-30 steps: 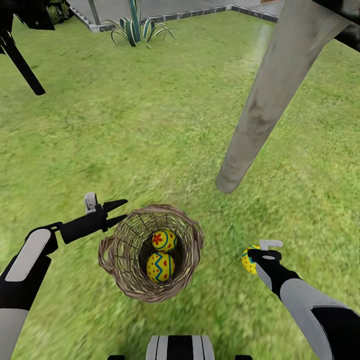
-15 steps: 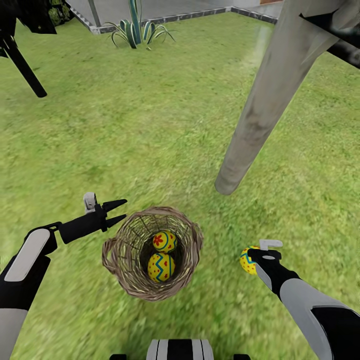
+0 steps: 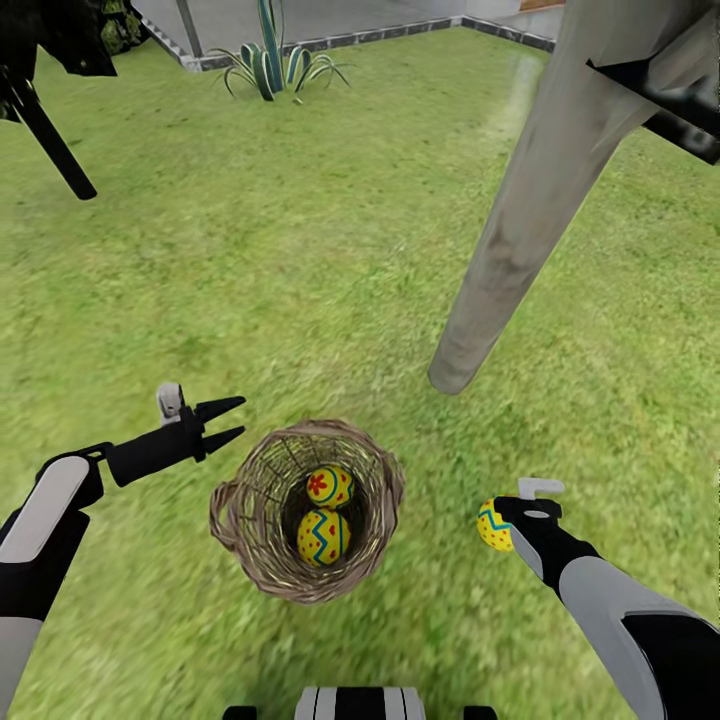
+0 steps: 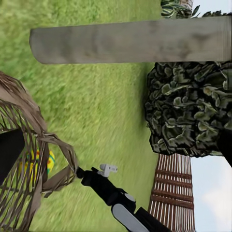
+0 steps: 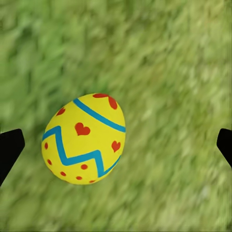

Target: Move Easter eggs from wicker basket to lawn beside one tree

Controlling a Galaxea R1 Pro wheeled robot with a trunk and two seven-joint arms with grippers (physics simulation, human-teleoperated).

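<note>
Right claw [image 5: 116,145] wide (egg [image 5: 84,139] loose)

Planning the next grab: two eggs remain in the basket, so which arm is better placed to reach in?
Left. The left pincer hangs open right beside the wicker basket rim, near the two eggs inside. The right pincer is farther off, over the third egg on the lawn.

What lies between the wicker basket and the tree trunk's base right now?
Bare lawn. In the head view the stretch from the wicker basket rim to the tree trunk base holds grass alone; no egg lies there.
</note>
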